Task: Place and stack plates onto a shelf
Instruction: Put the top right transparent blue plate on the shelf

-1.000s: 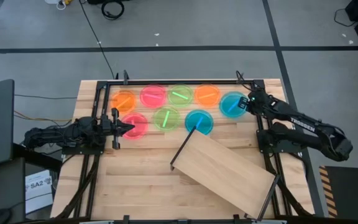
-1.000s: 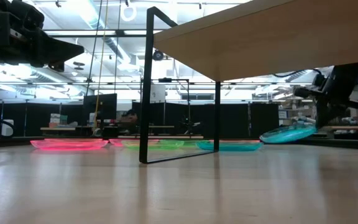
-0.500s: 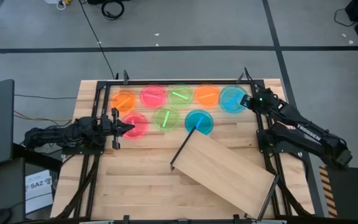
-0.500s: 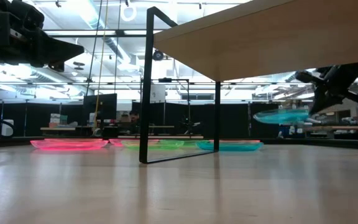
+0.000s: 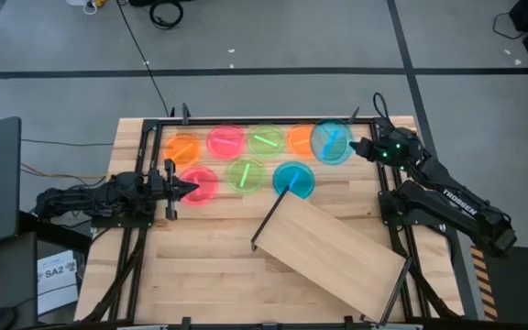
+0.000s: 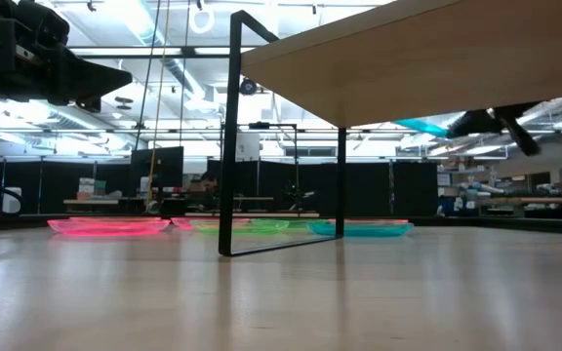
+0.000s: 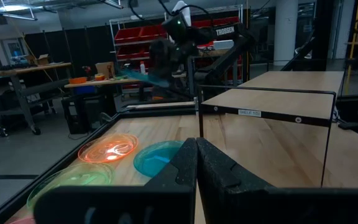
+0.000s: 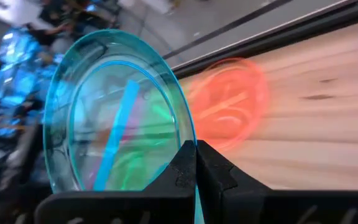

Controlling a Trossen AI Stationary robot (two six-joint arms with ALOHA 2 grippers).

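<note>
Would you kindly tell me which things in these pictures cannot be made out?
- Low view: the shelf hides most of the lifted blue plate; the right end effector is in sight.
- High view: that blue plate overlaps the orange plate, hiding its right part.
- Low view: the plates lying on the table merge into thin bands, so their count is unclear.
- Left wrist view: the held plate is blurred.

You get even, bright light in the high view, with soft shadows under the shelf (image 5: 333,246). The low view glares from ceiling strips toward twelve o'clock (tabletop foreground soft). The right wrist view smears the orange plate (image 8: 229,102) and background; the left wrist view is dim.
</note>
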